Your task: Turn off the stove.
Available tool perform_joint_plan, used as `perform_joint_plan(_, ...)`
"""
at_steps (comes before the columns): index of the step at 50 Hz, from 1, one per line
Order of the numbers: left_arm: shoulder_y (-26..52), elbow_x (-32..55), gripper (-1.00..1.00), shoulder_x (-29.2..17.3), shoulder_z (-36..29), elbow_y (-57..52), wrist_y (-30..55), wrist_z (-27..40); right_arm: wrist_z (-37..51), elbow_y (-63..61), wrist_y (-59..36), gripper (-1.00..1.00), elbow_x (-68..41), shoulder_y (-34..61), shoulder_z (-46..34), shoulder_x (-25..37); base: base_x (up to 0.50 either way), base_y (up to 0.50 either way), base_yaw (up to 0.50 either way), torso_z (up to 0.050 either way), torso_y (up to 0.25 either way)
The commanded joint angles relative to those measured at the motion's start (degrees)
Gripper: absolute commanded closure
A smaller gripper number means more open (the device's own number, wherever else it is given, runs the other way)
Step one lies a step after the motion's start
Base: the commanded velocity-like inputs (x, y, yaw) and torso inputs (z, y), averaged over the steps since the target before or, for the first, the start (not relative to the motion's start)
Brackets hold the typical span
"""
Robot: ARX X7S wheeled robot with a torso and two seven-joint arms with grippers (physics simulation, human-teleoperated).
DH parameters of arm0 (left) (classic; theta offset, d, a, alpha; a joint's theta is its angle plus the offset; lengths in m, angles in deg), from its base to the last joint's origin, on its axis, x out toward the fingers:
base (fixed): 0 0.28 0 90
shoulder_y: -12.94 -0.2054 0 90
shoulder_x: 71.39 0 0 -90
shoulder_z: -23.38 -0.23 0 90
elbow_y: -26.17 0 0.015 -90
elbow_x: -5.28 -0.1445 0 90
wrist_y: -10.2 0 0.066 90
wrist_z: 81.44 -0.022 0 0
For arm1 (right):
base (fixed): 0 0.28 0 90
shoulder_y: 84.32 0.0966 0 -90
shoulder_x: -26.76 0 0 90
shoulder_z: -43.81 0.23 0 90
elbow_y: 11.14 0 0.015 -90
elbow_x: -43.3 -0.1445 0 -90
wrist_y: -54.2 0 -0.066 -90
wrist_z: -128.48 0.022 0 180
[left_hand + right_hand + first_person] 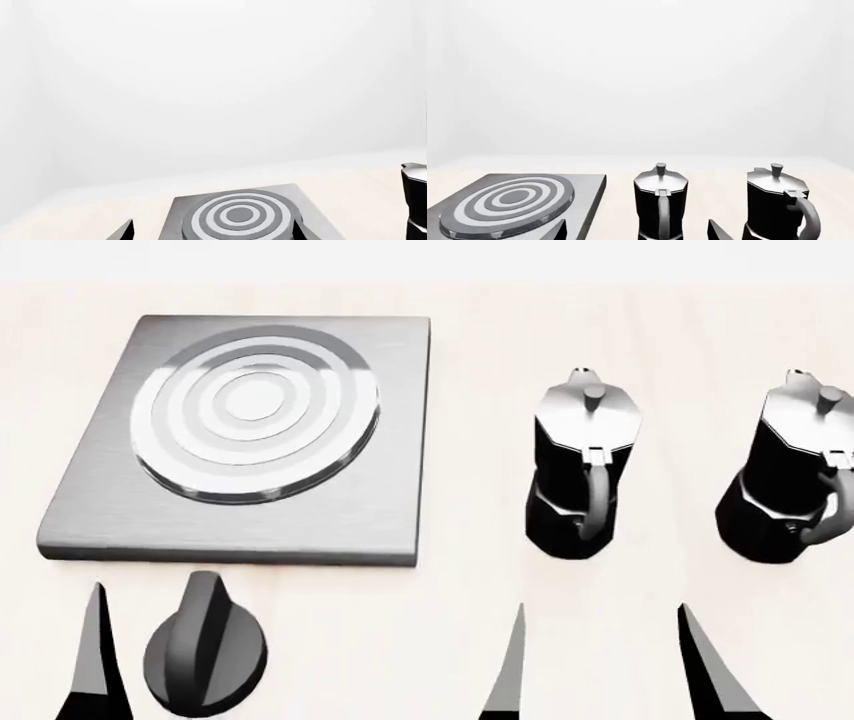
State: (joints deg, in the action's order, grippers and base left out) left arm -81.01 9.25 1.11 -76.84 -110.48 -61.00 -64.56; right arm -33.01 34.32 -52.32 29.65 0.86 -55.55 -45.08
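A pale worktop point(467, 580) is carrying everything in view, stretching back to a white wall. The stove point(387, 490), a flat square of brushed grey metal, is lying on the left part of it in the head view, with its round ringed burner point(254, 410) sitting in the middle of the plate. To its right two black-and-silver moka pots are standing upright, the nearer moka pot point(581, 465) well apart from the stove's edge and the farther moka pot point(794, 470) just beside it at the frame's right. The round black ridged knob point(204, 645) is resting on the worktop just in front of the stove's near left corner, apart from the plate. The left gripper point(147, 660) is showing one dark fingertip just left of the knob; I cannot tell whether it is clenched or released. The right gripper point(607, 670) is hanging released, fingertips wide apart, in front of the nearer pot.
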Motion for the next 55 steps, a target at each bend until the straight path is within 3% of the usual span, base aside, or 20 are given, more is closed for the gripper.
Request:
perform_joint_plan(1,-0.1,0.2,-1.0,-0.3,-0.2,0.0,-0.2,0.4,0.3,0.0,0.2,-1.0,-0.1,0.0,-0.2,0.4,0.0,0.0,0.0,-0.006,-0.111)
perform_joint_plan(42,-0.1,0.9,-1.0,-1.2,-0.9,0.4,-0.7,1.5,1.2,0.1,0.8,-1.0,-0.8,0.1,-1.0,1.5,0.0,0.0,0.0,-0.005,-0.108)
perform_joint_plan(55,3.0,1.1,-1.0,-1.3,-2.5,-1.5,1.0,1.0,1.4,0.5,0.8,-1.0,-1.2,0.4,-1.2,1.7,0.0,0.0,0.0,0.0,-0.01)
